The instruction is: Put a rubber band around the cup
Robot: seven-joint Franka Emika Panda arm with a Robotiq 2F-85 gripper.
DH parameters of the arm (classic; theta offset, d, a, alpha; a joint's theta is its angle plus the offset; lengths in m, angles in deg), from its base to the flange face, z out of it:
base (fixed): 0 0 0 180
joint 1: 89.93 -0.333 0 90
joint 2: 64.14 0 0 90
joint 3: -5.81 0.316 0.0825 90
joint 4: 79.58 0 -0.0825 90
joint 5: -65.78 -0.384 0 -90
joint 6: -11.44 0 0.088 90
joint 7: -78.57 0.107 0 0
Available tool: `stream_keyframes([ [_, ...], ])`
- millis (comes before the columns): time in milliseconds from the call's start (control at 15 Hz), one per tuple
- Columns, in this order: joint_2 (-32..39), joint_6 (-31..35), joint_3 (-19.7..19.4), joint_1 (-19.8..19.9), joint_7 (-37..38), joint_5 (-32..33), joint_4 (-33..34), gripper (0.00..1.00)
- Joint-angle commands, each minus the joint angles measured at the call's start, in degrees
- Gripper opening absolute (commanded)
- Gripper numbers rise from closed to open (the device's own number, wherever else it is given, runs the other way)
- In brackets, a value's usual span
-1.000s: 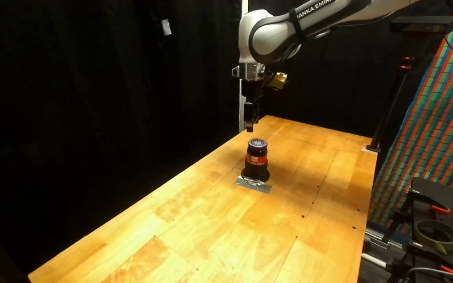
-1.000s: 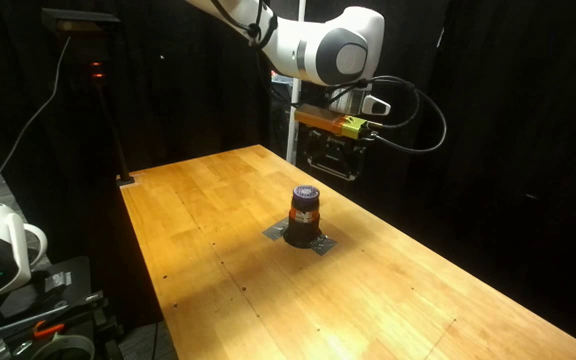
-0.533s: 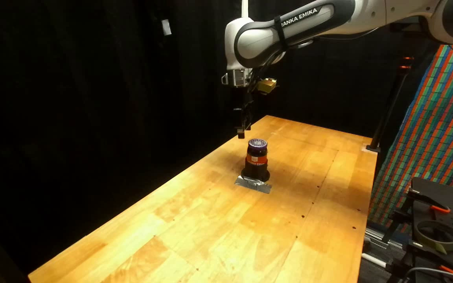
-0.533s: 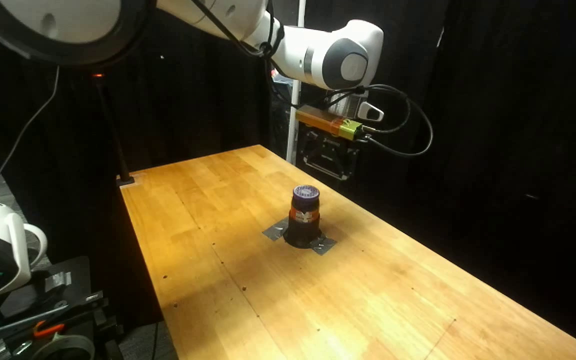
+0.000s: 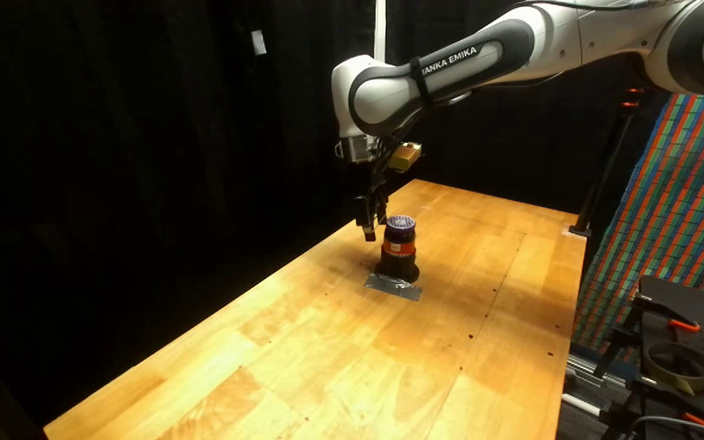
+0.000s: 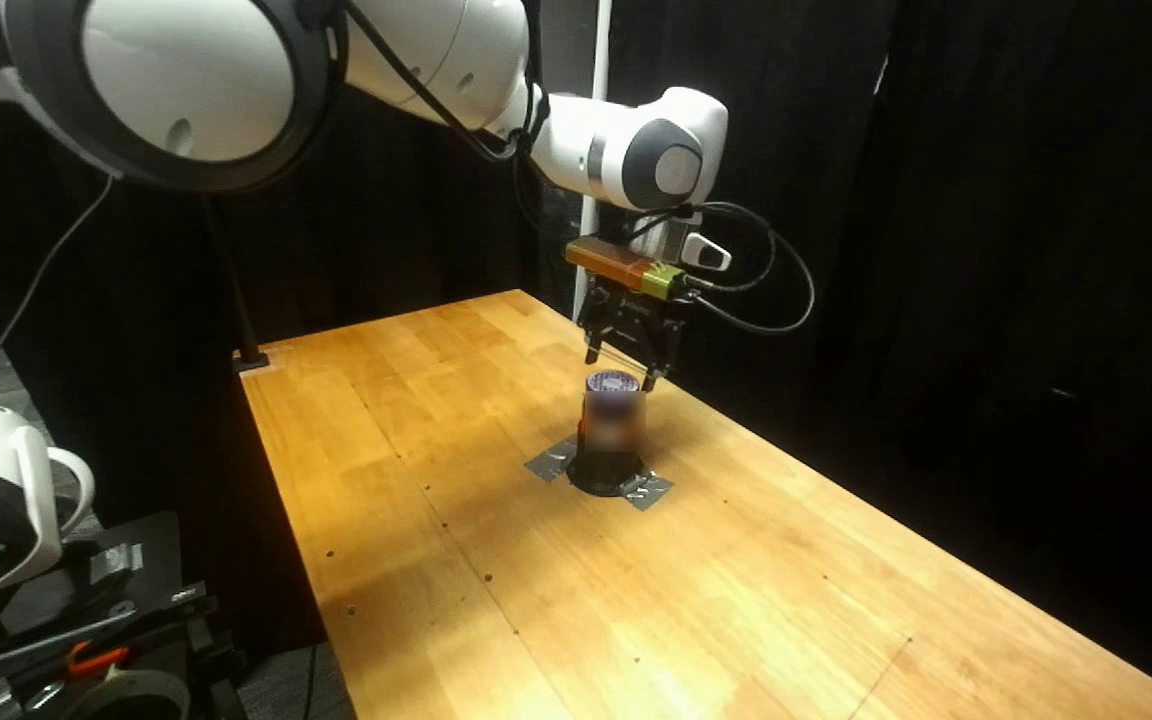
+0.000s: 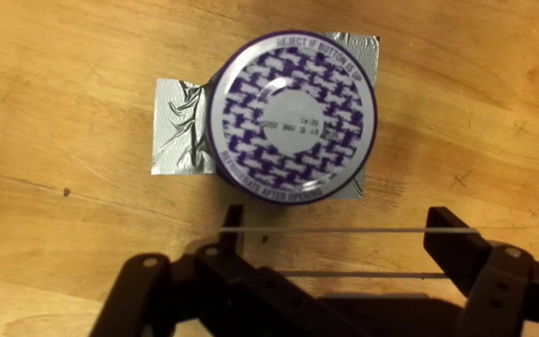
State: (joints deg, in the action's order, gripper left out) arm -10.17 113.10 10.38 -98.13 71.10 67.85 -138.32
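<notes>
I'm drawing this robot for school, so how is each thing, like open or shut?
Gripper, open
Cup, upright
Lid, on the cup
Rubber band, stretched across the gripper, not yet around the cup
Silver tape, wrinkled, stuck to the table
Tape roll, lying flat
Arm, bent

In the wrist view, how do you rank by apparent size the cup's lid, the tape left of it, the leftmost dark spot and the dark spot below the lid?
1. Cup's lid
2. Silver tape
3. Leftmost spot and lower spot: similar, so not ranked.
</notes>
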Motion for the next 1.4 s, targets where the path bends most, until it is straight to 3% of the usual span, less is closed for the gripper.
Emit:
stream_keyframes([
  [0, 1.8, -4.1, -2.1, -2.1, 2.3, 3.4, 3.8, 1.0],
  [800, 0.8, -12.4, -2.3, -3.1, 1.1, 7.0, 1.9, 1.0],
  [1333, -5.0, -5.0, -1.9, -1.6, -0.4, 6.7, -9.8, 1.0],
])
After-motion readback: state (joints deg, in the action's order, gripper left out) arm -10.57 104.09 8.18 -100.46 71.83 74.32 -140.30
